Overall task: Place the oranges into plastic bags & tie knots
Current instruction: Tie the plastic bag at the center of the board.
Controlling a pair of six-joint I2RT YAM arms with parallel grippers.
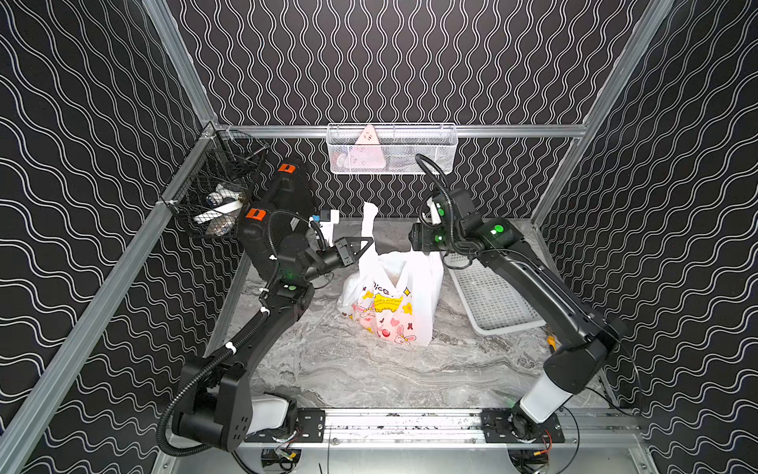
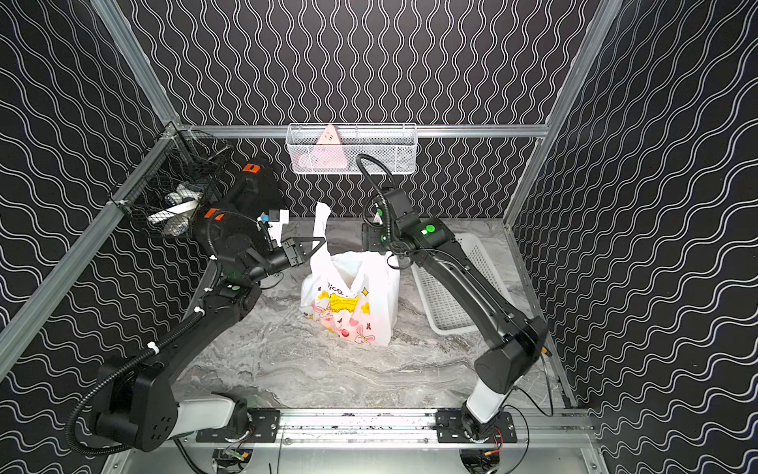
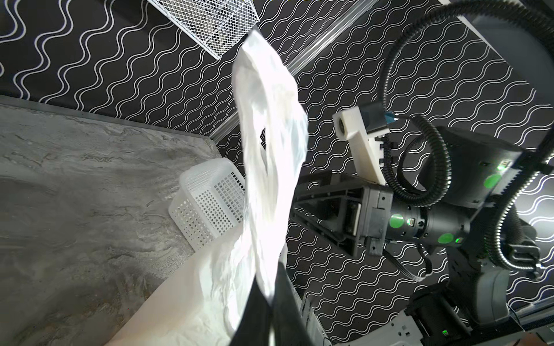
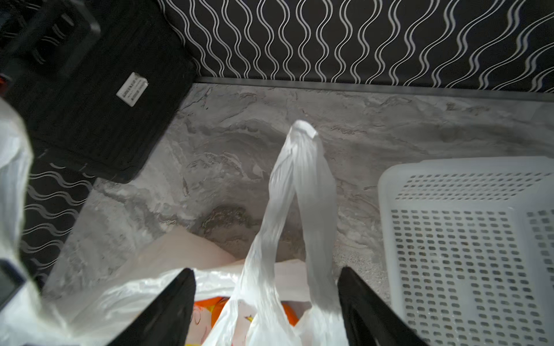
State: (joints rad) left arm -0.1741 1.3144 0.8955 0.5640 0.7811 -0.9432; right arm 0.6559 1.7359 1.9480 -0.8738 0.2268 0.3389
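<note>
Your left gripper [image 1: 369, 243] pinches one handle [image 1: 368, 217] tight and holds it up, so the bag [image 1: 410, 299] stands open on the table [image 1: 328, 369] with the oranges [image 4: 288, 310] inside. Your right gripper [image 4: 266, 271] is wide open around the other handle [image 4: 299, 179], ready to grab it.

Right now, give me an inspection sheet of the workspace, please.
Surface: grey marbled tabletop.
Job's things: white printed bag upright mid-table, mouth open, orange showing inside; raised handle and other handle not tied together.
Clutter: white perforated basket beside the bag; black mesh basket and white mesh basket hang on the frame, both holding items.
Tools: left tool shut on the raised handle; right tool open, the other handle between its jaws.
Cables: black corrugated conduit along both arms; thin wires at the bases.
Surroundings: black wavy-lined walls, aluminium frame.
</note>
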